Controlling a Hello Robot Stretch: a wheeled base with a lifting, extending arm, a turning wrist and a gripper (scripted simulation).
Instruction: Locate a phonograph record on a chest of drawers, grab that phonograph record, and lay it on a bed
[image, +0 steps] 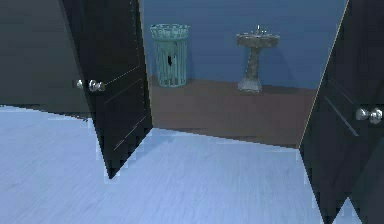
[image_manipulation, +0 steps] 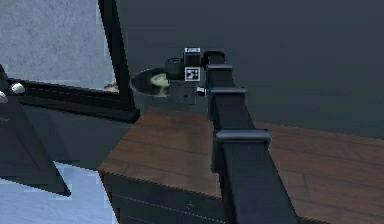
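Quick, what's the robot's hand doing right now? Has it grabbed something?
Gripper: it holds a dark round thing, up above the wooden top.

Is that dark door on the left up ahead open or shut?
Open. The dark door stands swung aside, and past it the room beyond shows, with a pale basket and a pedestal sink.

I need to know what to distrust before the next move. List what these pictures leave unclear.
- Arm side view: what the round dark thing in the gripper is. The arm covers its right side, and it is small.
- Forward view: what stands to either side past the left door and the right door, which block it.
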